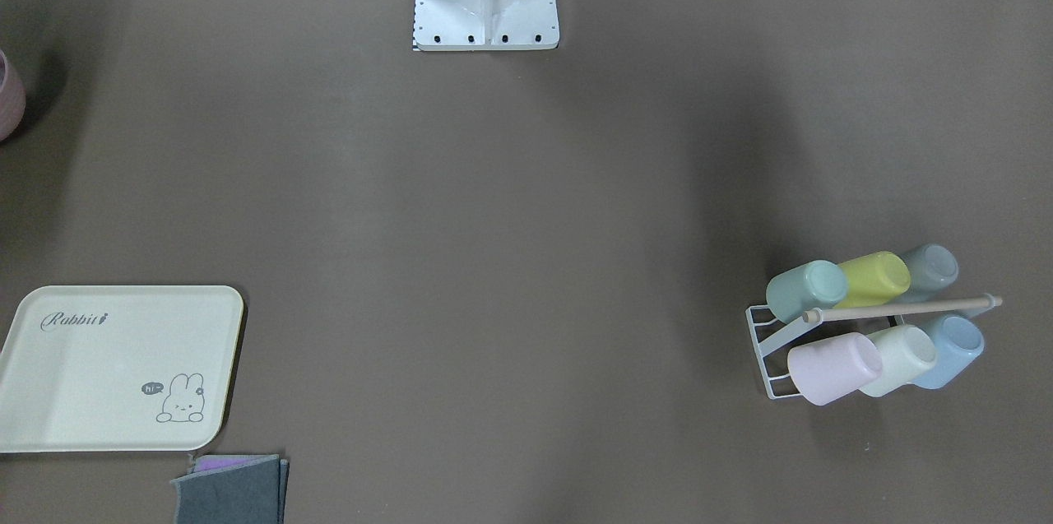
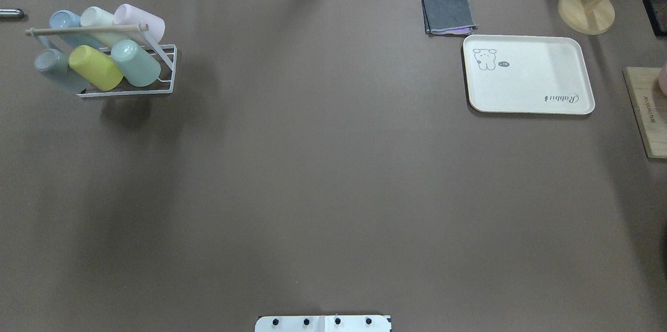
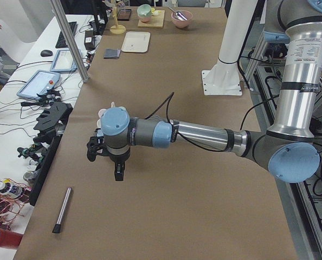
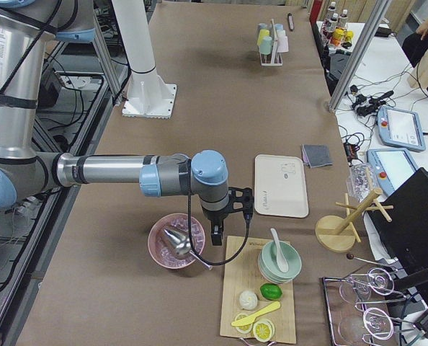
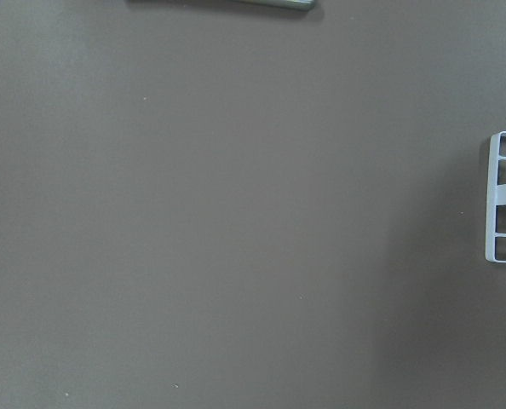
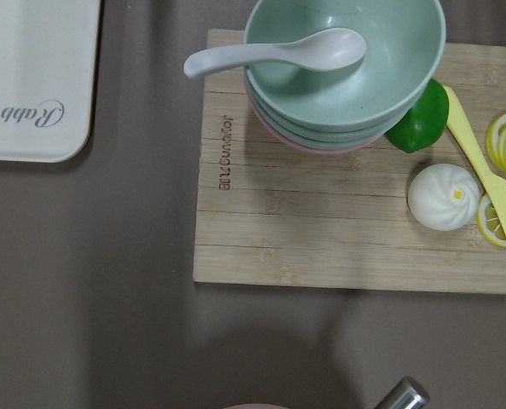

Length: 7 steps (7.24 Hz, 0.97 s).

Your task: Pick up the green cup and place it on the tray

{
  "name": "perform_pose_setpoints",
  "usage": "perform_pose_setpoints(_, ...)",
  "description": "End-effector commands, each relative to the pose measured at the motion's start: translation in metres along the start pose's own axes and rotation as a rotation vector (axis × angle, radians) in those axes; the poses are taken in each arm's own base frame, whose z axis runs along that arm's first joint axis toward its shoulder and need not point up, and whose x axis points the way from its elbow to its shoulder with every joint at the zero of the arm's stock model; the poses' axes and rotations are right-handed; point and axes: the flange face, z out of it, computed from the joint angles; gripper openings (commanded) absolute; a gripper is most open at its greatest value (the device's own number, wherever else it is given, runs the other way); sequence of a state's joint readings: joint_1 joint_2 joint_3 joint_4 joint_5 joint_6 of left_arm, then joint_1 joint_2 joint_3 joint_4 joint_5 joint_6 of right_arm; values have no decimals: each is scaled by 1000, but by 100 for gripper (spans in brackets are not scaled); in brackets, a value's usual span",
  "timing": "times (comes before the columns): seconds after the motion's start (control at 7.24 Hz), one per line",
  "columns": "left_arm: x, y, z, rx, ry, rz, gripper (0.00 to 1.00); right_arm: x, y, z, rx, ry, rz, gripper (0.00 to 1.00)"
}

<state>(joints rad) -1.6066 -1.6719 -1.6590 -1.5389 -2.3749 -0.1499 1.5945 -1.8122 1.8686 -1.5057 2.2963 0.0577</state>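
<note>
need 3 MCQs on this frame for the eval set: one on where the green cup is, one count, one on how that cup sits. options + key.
1. Where is the green cup?
A. On the tray
B. In the wire rack, at the end of its row, next to the yellow cup
C. On the wooden board

2. How many cups does the rack carry?
A. Four
B. Five
C. Six

3. How does the green cup sit?
A. Upright on its base
B. Tipped at a slant, like its neighbours
C. Nested inside another cup

Key:
1 B: the overhead view shows it in the rack, touching the yellow cup.
2 C: beside those two there are a grey cup, a blue cup, a cream cup and a pink cup.
3 B: both table views show its long side, not just a round top.
</note>
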Motion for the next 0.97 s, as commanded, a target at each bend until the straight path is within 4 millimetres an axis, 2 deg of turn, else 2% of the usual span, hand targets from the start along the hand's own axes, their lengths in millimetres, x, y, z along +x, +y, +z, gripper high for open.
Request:
perform_pose_setpoints(0.0,62,-10,0,10,14,-54,98,0,2,0,-1,-3,2,100)
perform_pose_setpoints(0.14,87,-10,5,25,24,-63,98,-5,0,-5,6,-10,-4,100)
perform_pose_setpoints(0.28,109,-11,19,18,35,-41,98,-5,-6,-1,0,-7,11,100)
perform_pose_setpoints(0.41,146,-18,24,14,45,-91,98,-5,-8,0,-3,-13,12,100)
perform_pose_setpoints(0.55,175,-14,18,30,49,-100,99,-10,-10,2,-7,-17,1,100)
perform_pose_setpoints(0.83,218,3,13,49,58,-49,98,-22,-15,2,-10,-63,32,100)
